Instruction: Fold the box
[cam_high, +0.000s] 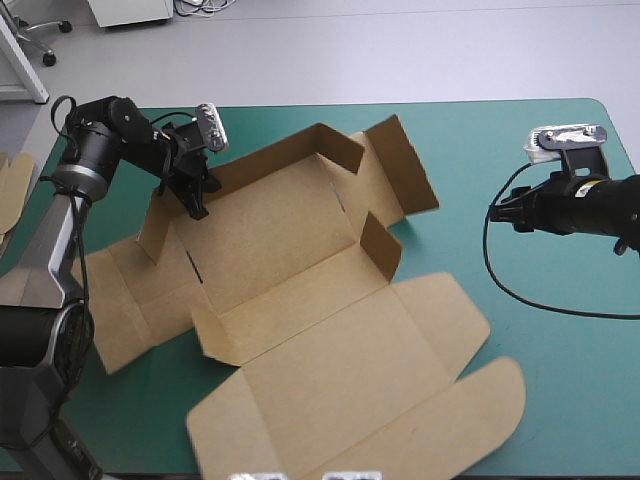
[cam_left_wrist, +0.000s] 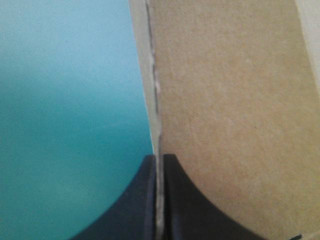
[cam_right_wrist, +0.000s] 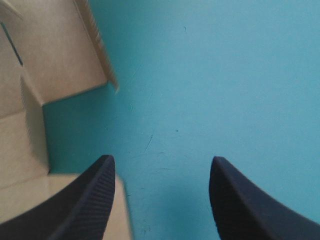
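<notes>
Box: a brown cut sheet, part formed, on the left and middle of the teal-green surface.
- The tray's long axis lies aslant, from the surface's left side toward its far right.
- End flaps spread out at both ends of that axis.
- The far wall stands raised. Short walls are also up at the right end and at the left end.
- The lid lies flat, spreading from the tray's near long side toward the near edge. Its rounded tuck flap points near-right.

Left hand: at the left end of the far wall.
- Left wrist view: the hand has its black fingers all but together, with the board's edge pinched between them.
- From there the brown board runs ahead of the hand, with teal-green cover on its other side.

Right hand: over bare cover on the right side, well apart from the box, with its tips toward the box.
- Right wrist view: the hand has its fingers spread wide with nothing between them, only cover below.
- Box flaps show ahead of it and to one side.

More brown board shows at the surface's left edge.
</notes>
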